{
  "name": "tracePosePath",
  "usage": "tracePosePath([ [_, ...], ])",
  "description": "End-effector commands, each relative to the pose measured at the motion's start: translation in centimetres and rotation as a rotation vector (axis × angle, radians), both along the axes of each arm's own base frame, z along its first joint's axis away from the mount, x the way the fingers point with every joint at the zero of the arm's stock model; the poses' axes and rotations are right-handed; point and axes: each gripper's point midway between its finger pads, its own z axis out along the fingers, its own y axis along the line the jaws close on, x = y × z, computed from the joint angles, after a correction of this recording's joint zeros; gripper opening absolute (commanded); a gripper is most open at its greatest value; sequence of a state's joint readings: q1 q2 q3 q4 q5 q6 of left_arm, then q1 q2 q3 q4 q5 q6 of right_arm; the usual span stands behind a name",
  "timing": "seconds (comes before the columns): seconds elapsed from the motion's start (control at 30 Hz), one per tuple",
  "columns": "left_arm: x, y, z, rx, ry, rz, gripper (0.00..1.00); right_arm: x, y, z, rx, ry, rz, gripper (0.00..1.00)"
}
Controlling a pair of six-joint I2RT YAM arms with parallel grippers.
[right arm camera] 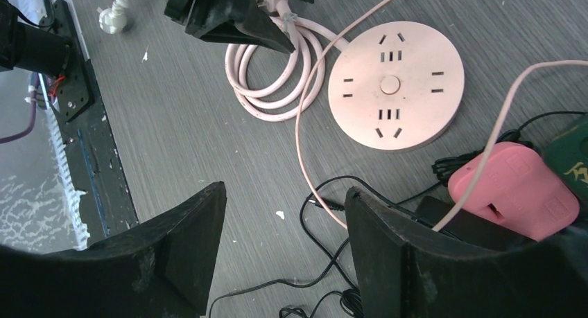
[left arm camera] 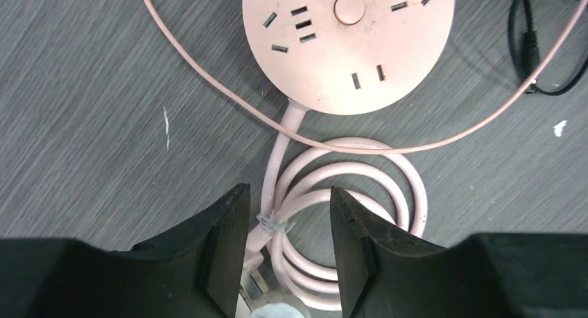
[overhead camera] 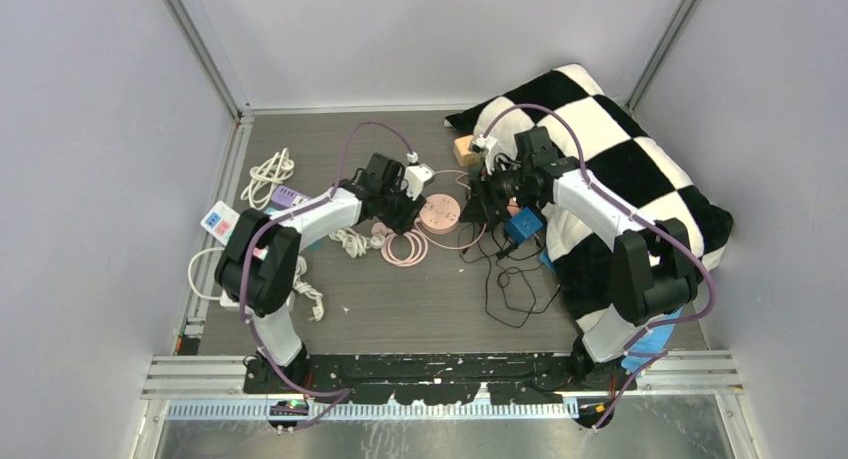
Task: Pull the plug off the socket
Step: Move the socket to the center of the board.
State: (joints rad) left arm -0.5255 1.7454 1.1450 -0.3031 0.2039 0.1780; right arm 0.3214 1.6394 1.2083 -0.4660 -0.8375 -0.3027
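At the middle of the desk (overhead camera: 400,309) lies the round pink socket (left arm camera: 347,48). Every slot that the wrist views show on its face is empty, and no plug sits in it. Near and left of it is its own coiled cord (left arm camera: 409,186), bound by a thin tie (left arm camera: 274,223). The left claw (left arm camera: 288,200) hangs over that bundle with its fingers (left arm camera: 222,249) apart, one on each side of the tie. Whether they touch the cord I cannot tell. The right claw (right arm camera: 286,193) stands wide apart over black cables (right arm camera: 326,207), holding nothing. A pink plug block (right arm camera: 513,190) on a thin pink lead (right arm camera: 298,124) lies just right of the socket.

I judge that the left claw means to pin the cord. It should centre on the tie, close squarely and keep clear of the thin lead.

The block's prongs are hidden. A pale plug end (left arm camera: 277,310) is cut off at the bottom edge of the left wrist view. From above, the right arm covers the block.
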Motion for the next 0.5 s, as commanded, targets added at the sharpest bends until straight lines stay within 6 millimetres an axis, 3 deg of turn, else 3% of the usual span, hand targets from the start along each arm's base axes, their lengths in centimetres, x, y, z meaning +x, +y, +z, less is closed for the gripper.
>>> tracePosePath([
  [0.0, 0.7, -0.1, -0.9, 0.059, -0.013, -0.097, 0.48, 0.7, 0.2, 2.2, 0.039, -0.037, -0.001, 0.68],
  [0.17, 1.3, 0.0, -2.1, 0.099, -0.007, -0.115, 0.48, 0.7, 0.1, 2.1, 0.039, -0.036, -0.001, 0.68],
  [0.47, 1.4, -0.9, -2.1, 0.083, 0.023, -0.148, 0.45, 0.6, 0.2, 2.0, 0.041, -0.029, 0.003, 0.68],
])
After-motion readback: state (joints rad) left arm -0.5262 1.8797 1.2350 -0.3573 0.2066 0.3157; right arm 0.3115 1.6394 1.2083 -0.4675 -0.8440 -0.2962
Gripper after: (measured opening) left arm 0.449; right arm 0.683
